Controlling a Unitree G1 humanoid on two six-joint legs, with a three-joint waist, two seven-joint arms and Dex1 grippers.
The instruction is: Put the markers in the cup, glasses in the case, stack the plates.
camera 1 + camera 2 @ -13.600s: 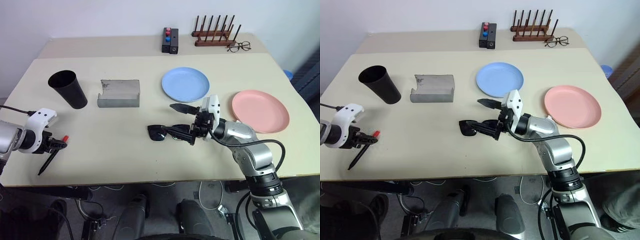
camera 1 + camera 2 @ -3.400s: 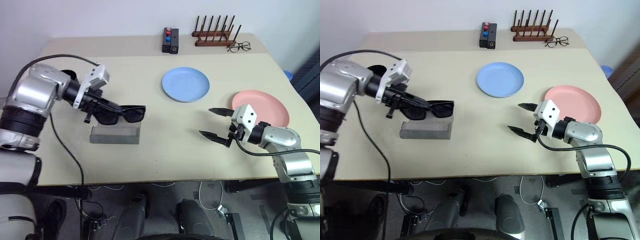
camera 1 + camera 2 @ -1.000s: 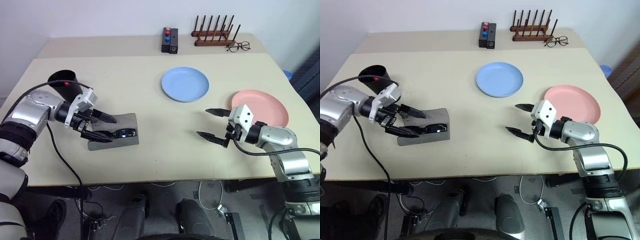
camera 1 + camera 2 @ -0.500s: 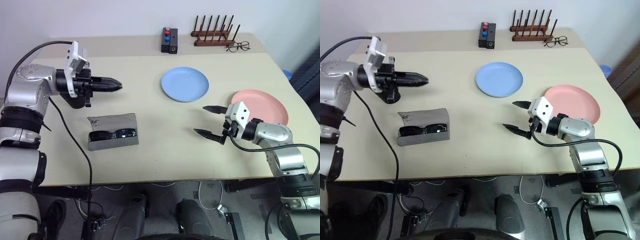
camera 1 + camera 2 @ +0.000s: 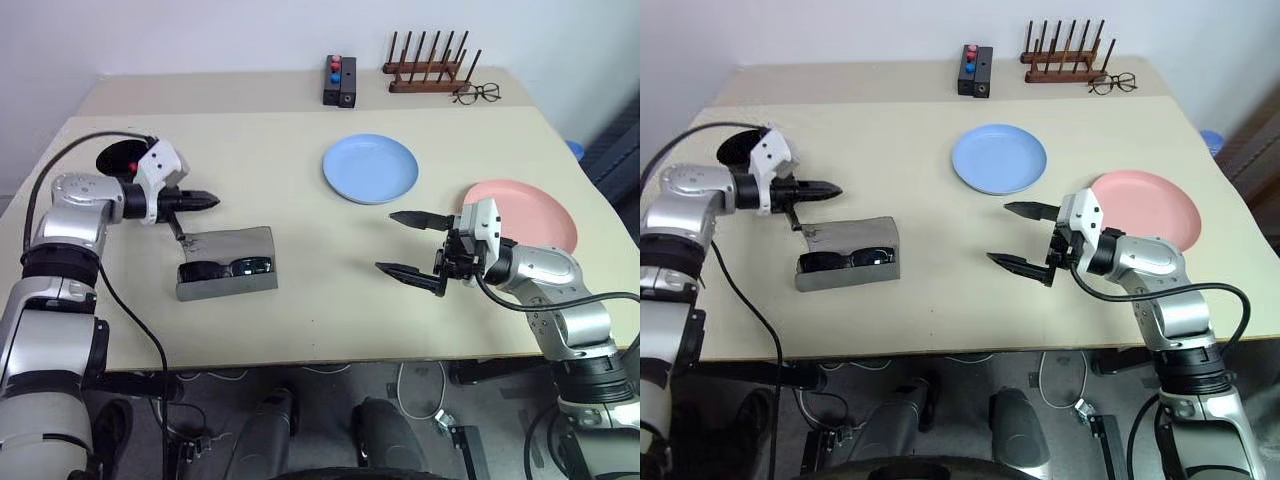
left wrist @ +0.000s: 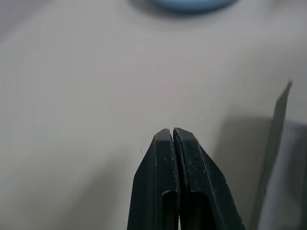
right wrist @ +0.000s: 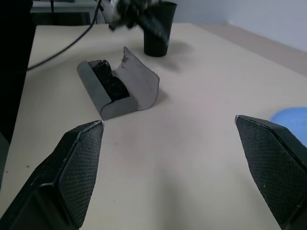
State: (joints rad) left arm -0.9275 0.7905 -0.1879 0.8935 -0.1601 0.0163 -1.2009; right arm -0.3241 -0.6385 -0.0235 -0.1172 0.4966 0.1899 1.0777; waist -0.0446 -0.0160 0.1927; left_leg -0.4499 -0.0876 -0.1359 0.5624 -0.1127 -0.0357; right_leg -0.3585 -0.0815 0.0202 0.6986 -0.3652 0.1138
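Note:
The grey case [image 5: 230,286] lies open at the left of the table, its flap [image 5: 236,243] standing up. The black glasses [image 5: 226,268] rest inside it. My left gripper [image 5: 212,199] is shut on nothing, its tip just above the flap's far left corner; the fingers [image 6: 165,163] are pressed together. Behind that wrist stands the black cup [image 5: 117,158], partly covered. The markers are hidden. Farther right are the blue plate [image 5: 370,168] and the pink plate [image 5: 532,212], lying apart. My right gripper [image 5: 385,241] hovers open and empty left of the pink plate, facing the case [image 7: 117,98].
At the back of the table stand a black box with red and blue buttons [image 5: 340,80] and a wooden peg rack [image 5: 428,68]. Thin-framed clear eyeglasses [image 5: 478,94] lie beside the rack. A black cable [image 5: 90,140] loops from my left arm.
A second ago my left gripper was open at the case; it closed, rose toward the cup, then dropped back to the flap. My right gripper drifted slightly left.

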